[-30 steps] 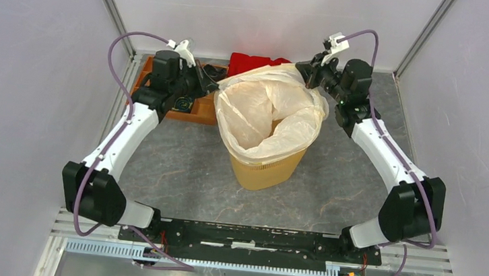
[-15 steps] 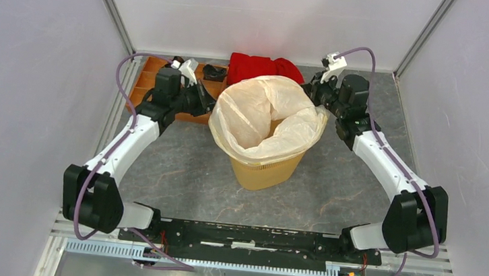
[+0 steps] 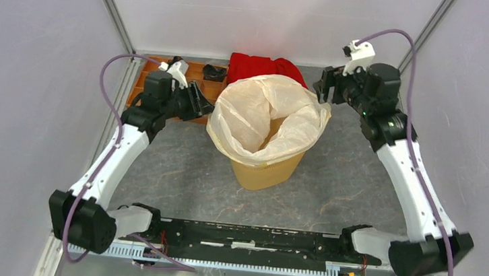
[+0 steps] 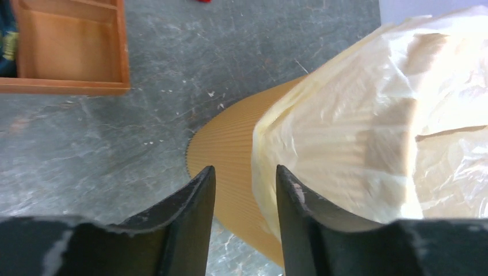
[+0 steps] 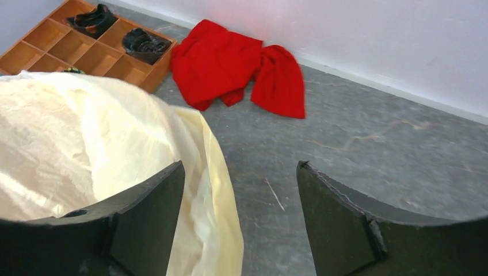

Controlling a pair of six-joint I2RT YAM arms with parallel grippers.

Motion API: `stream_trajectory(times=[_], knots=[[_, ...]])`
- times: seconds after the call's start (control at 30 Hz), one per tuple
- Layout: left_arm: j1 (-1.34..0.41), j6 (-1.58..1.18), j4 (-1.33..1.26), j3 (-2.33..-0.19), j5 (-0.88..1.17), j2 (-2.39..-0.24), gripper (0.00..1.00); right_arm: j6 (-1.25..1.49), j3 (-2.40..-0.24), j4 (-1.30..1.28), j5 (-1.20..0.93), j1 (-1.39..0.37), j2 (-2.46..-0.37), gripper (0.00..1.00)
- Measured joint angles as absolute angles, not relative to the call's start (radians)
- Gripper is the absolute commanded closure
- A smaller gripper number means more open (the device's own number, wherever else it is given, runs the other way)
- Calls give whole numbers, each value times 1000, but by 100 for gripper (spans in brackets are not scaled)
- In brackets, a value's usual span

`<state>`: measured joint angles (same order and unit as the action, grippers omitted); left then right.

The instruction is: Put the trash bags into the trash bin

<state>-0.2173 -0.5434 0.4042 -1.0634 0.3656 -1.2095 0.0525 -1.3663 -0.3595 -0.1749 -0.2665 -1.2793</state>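
Mid-table (image 3: 177, 172): trash bin (image 3: 269, 174), upright, narrowing toward its base. In and over it: trash bags (image 3: 257, 115), lining the hollow, mouth turned outward over the rim on every side in view, hem hanging lower toward the near-left than at the far-right. Looks close to finished as a job. Judging by the loose, uneven hem, calls at most for a tuck or a tug.

Behind, by the back wall: red cloth (image 3: 262, 65), and to its left a wooden tray (image 3: 144, 81). No part in the task.

Flanking the bin, one per side: left gripper (image 3: 203, 103) just beside the bag's left hem, right gripper (image 3: 322, 86) at the far-right corner of the rim. Puts the bin mouth squarely between the two, on a slanting line from near-left to far-right.

Left gripper: partly open, a narrow gap, clamped on nothing. Through the gap, the orange bin wall, the bag hem and a bit of table below. Bag hem just to the left of the right finger (image 4: 299, 218), apart from it as far as can be told.

Right gripper: spread wide, empty, bag edge and table between the fingers. Bag edge running past the left finger (image 5: 144, 218), contact impossible to judge.

Means, for either arm, an inward move toward the bin's centre to reach plastic, with neither clearly nearer.
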Motion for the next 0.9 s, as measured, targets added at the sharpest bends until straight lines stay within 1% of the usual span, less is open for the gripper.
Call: stream_trajectory(times=[0.07,0.13,0.27,0.33,0.43,0.47,0.53,0.57,0.63,0.7,0.77,0.8,0.87,0.9], knots=[[-217,-534,439,-1071,332,-1163,40,39,-1357,-401,-139,-266,-1205,23],[-217,-529,468,-1076,300,-1110,38,35,-1336,-428,-117,-263,-1126,26],[-217,-527,496,-1080,278,-1019,37,45,-1265,-429,-166,-227,-1045,40],[-217,-534,490,-1070,291,-995,37,61,-1232,-428,-224,-186,-1042,41],[-217,-564,464,-1019,331,-976,37,86,-1192,-421,-309,-142,-1075,39],[-217,-580,450,-997,354,-977,39,93,-1175,-420,-336,-134,-1086,39],[-217,-614,425,-950,402,-987,47,105,-1140,-422,-377,-130,-1098,40],[-217,-630,409,-929,423,-992,51,109,-1127,-423,-393,-130,-1098,44],[-217,-660,381,-896,458,-1007,56,112,-1110,-419,-416,-130,-1097,51],[-217,-686,358,-871,485,-1018,59,117,-1091,-406,-434,-131,-1092,51],[-217,-708,327,-850,509,-1022,60,120,-1065,-395,-445,-131,-1084,52],[-217,-715,316,-842,517,-1022,61,120,-1052,-390,-447,-131,-1081,55],[-217,-730,283,-821,539,-1023,65,120,-1023,-381,-448,-130,-1074,67],[-217,-737,270,-811,550,-1023,69,120,-1010,-375,-450,-130,-1071,70]])
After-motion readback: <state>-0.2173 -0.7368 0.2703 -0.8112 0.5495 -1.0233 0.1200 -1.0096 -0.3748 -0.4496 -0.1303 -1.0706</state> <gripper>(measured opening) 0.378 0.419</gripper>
